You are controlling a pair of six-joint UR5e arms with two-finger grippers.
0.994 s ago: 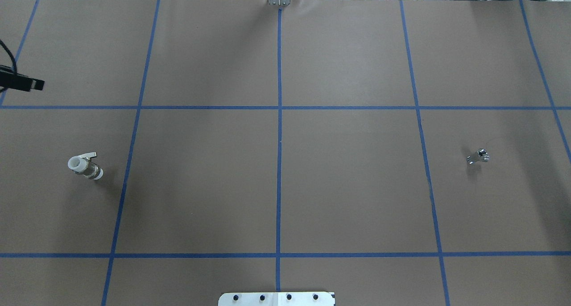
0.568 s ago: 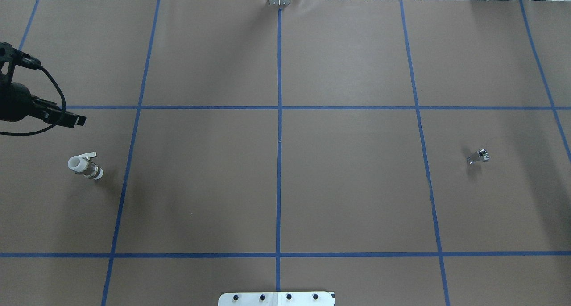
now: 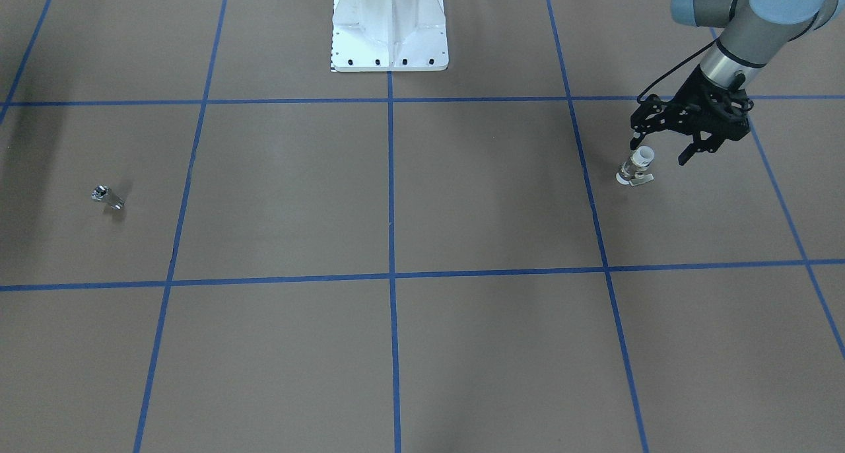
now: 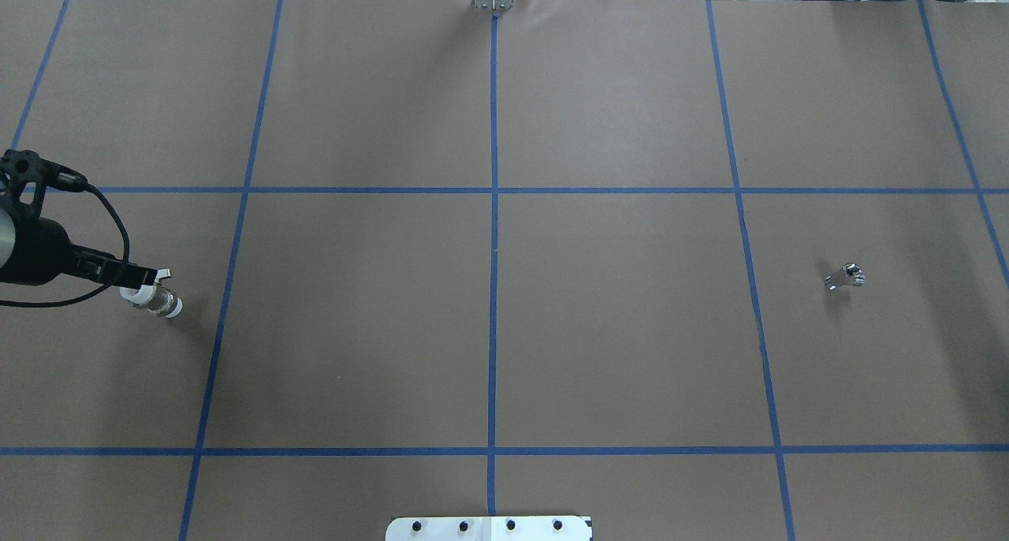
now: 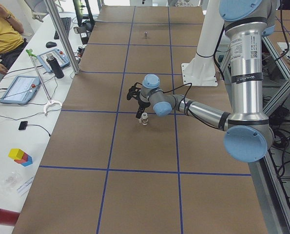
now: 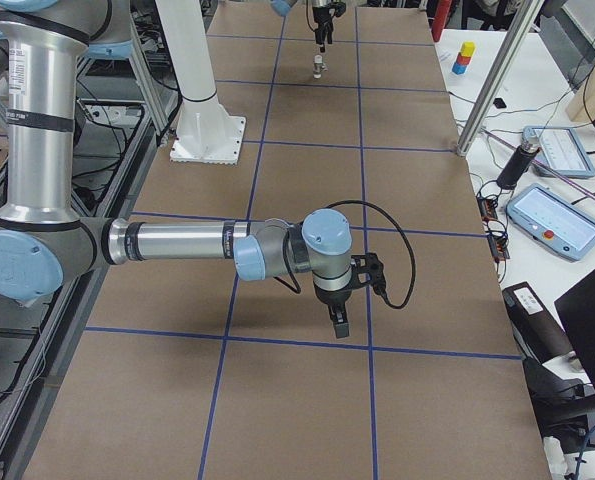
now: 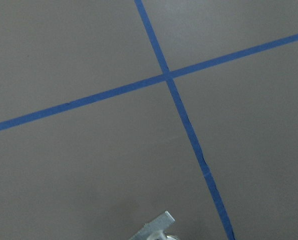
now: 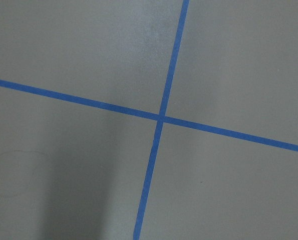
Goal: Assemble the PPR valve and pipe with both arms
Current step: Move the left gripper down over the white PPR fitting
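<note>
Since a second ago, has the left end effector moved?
Yes. Overhead, the left end effector crossed the far horizontal blue tape line toward the robot, reaching the PPR valve.

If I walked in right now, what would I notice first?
Probably the left gripper, black and open, poised close over the white-ended valve near one end of the brown, blue-taped table. Far off toward the other end lies the tiny chrome pipe, alone. The big grey right arm stretches out over that end.
</note>
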